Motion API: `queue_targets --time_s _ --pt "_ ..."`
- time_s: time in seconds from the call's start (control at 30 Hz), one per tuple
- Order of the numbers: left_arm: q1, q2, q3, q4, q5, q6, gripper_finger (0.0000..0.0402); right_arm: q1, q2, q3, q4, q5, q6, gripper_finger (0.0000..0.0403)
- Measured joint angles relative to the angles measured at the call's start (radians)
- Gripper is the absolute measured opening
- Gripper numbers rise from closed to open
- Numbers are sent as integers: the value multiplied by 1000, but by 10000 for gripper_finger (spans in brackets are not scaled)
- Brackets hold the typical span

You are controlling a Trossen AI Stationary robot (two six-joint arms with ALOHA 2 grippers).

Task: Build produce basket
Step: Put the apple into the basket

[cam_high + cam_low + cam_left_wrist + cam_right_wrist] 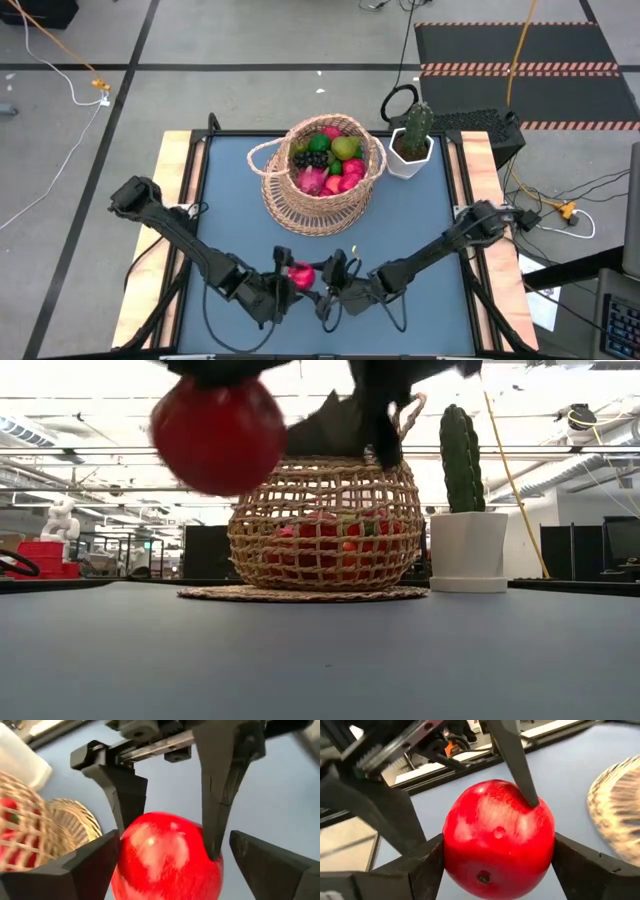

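A red apple (301, 276) hangs in the air over the near middle of the table, between my two grippers. My right gripper (497, 865) comes from the right and is shut on it. My left gripper (172, 865) comes from the left and is open around the same apple. The tan wicker basket (320, 172) stands at the far middle of the table on its round base. Several fruits (325, 160) lie in it: red, pink, green and dark grapes. My right gripper pinches the apple's two opposite sides (547, 845) between its two fingers, coming about level from the table's right. The apple is lifted clear of the table (218, 432). My left gripper stands open around the apple from the left. One finger (95, 860) touches its side; the other (270, 865) stands just off it.
A green cactus in a white hexagonal pot (410, 150) stands to the right of the basket at the far edge. The blue table top (230, 220) lies bare between the grippers and the basket.
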Motion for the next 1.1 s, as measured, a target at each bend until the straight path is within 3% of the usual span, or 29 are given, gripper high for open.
queue_targets --time_s 0.13,0.23,0.43,0.53,0.7,0.87,0.93,1.1 --pt "-1 -82 0 -10 -36 -24 370 13 -123 0 -162 32 -56 305" --pt "-13 -173 -5 -37 -119 -38 371 22 -218 0 -230 98 -125 305" --pt "-12 -344 -13 -37 -435 -16 371 -17 -372 -1 -235 256 -505 308" --pt "23 -399 -41 -44 -443 17 371 -109 -420 0 -185 265 -627 311" --pt "125 -441 -123 -43 -444 -13 372 -339 -395 -2 -132 138 -750 311" --pt "217 -467 -208 -43 -441 -83 372 -583 -351 -1 -172 100 -715 312" --pt "237 -486 -240 -49 -441 -100 372 -658 -335 -2 -237 30 -620 313" --pt "313 -549 -314 27 -441 -83 372 -752 -338 -2 -335 -273 -462 334"
